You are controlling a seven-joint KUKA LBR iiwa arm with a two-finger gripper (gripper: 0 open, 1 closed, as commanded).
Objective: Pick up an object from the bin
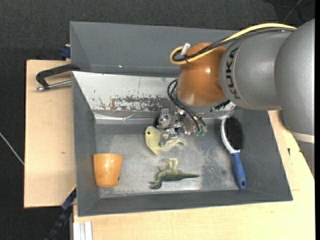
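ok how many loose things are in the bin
4: orange cup bottom left, green toy dinosaur bottom centre, blue-handled hairbrush at right, pale yellow thing in the middle at the claw. The arm may hide more.

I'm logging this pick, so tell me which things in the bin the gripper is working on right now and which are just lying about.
In play: metal gripper; pale yellow lumpy thing beneath it, centre.
Lying about: orange plastic cup, left; green toy dinosaur, near edge; hairbrush with white head and blue handle, right.
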